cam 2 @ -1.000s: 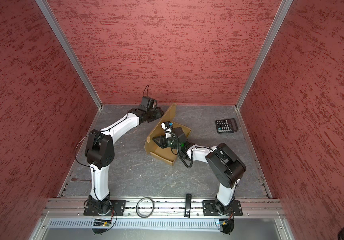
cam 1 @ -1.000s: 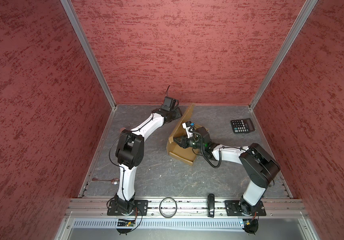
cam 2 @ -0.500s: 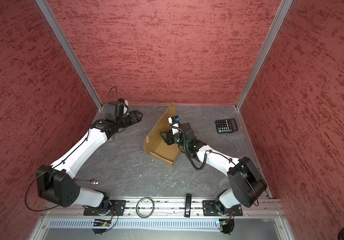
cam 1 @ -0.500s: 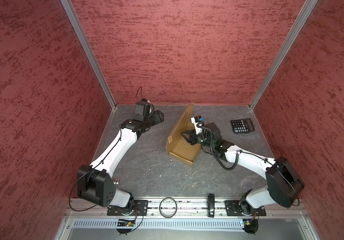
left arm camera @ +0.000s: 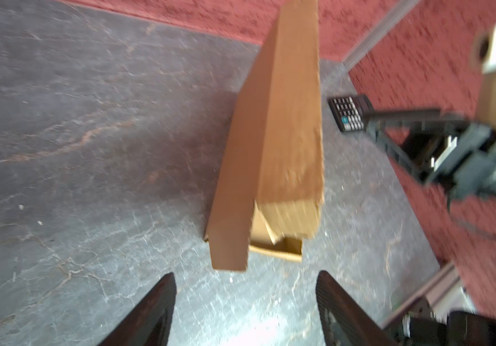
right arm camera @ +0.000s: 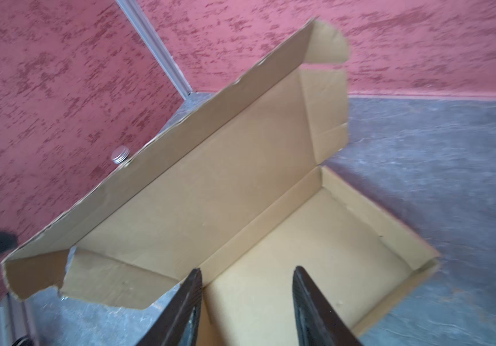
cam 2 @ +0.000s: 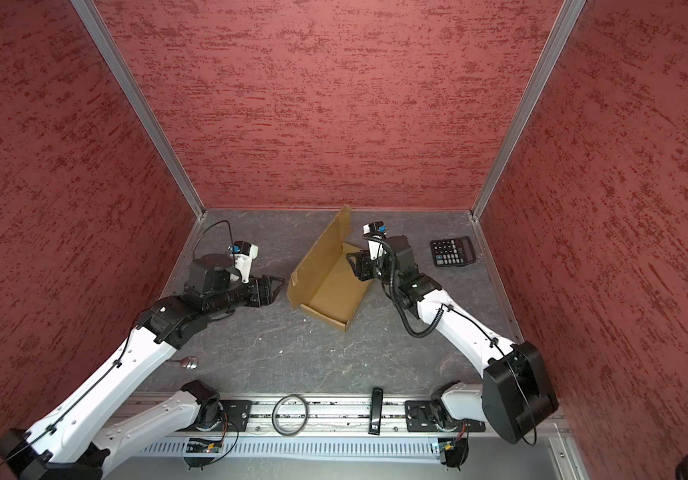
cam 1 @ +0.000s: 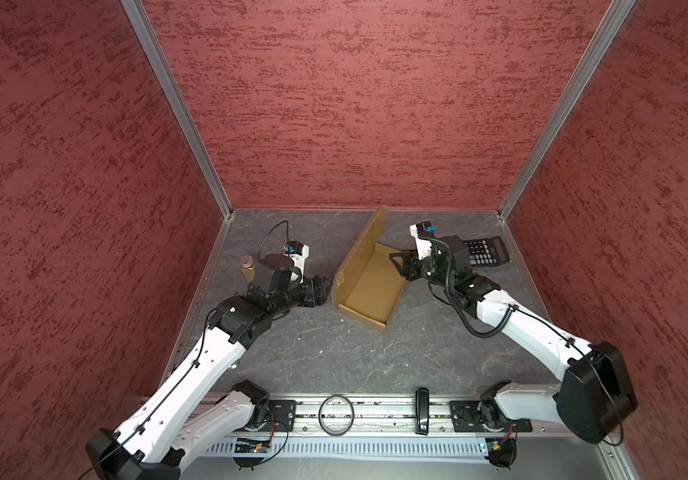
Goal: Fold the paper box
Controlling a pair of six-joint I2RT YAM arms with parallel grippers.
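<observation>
Left wrist view: the left gripper [left arm camera: 245, 274] hangs open and empty, backed off just short of the box [left arm camera: 270, 134] corner. The right gripper [right arm camera: 247, 269], jaws also apart, has pulled back to the tray's right wall. Released, the box sits between both arms, tray formed, lid standing; closing it likely remains.

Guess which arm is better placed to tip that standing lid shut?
Probably left: the open left gripper sits outside the paper box lid; the right gripper hovers over the tray, in its way.
</observation>
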